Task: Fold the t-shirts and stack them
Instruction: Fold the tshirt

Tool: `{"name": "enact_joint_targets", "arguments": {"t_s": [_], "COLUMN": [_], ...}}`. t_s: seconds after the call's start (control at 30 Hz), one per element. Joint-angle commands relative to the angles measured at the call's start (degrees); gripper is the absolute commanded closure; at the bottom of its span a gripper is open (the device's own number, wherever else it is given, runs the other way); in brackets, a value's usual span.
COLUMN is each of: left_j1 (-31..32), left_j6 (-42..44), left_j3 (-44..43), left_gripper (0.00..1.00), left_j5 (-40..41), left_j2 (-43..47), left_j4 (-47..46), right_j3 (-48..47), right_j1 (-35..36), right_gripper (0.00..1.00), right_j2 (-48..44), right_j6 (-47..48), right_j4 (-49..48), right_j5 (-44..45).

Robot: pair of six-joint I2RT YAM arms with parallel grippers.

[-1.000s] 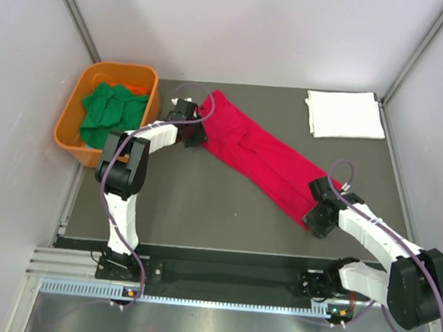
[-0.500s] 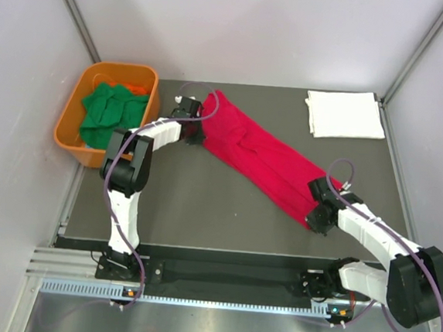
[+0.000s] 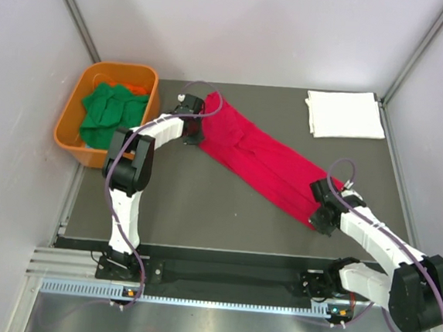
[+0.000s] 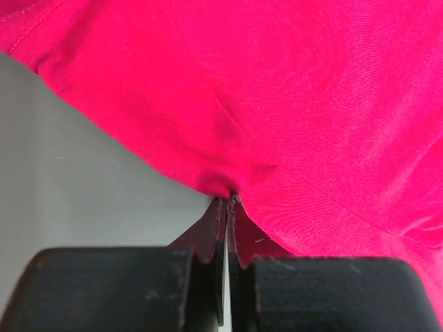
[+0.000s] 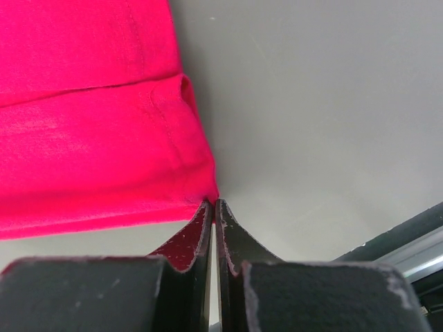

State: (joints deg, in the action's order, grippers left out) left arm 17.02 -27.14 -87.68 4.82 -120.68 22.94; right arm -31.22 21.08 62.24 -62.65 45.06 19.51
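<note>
A bright red t-shirt (image 3: pixel 257 157) lies folded lengthwise in a long diagonal strip across the dark table, from upper left to lower right. My left gripper (image 3: pixel 194 135) is shut on its upper-left end; in the left wrist view the red t-shirt (image 4: pixel 291 104) bunches into the pinched fingertips of the left gripper (image 4: pixel 228 200). My right gripper (image 3: pixel 321 219) is shut on the lower-right corner, where the hem of the red t-shirt (image 5: pixel 90 138) meets the tips of the right gripper (image 5: pixel 213 203). A folded white t-shirt (image 3: pixel 345 115) lies at the back right. Green t-shirts (image 3: pixel 111 112) fill the tub.
An orange plastic tub (image 3: pixel 77 103) stands at the back left, on the table's corner. Grey walls close in the left, back and right sides. The arm bases sit on a metal rail (image 3: pixel 219 278) at the near edge.
Both grippers have closed on the red t-shirt's ends. The left gripper has shifted slightly to the right; the right one has edged slightly lower and to the right with the corner.
</note>
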Motion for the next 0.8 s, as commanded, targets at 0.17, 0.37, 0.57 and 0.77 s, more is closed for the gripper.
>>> {"name": "enact_joint_targets", "arguments": {"t_s": [0.17,0.37,0.57,0.77], "left_j1": [-0.84,-0.84,-0.84,-0.76], "left_j6": [3.85,3.76,3.67,3.93], "left_j3": [-1.53,-3.28,-7.68,-8.39], "left_gripper": [0.78,0.60,0.56,0.54], "left_j5": [5.21,2.21,-0.68,-11.64], "left_j2": [-0.78,1.59,2.03,2.64], "left_j4": [6.94,8.26,10.11,7.48], "right_j3": [2.13,-4.98,-13.59,-24.58], "right_j1": [-0.25,-0.43,-5.94,-8.51], "right_gripper": [0.92,0.77,0.73,0.73], "right_j2": [-1.33,0.95,8.59,18.26], "right_j6": [3.06,8.76,11.69,2.81], "right_j4": [-1.46,3.19,6.61,14.09], "right_j5": [-2.37,0.18,-0.52,-1.75]}}
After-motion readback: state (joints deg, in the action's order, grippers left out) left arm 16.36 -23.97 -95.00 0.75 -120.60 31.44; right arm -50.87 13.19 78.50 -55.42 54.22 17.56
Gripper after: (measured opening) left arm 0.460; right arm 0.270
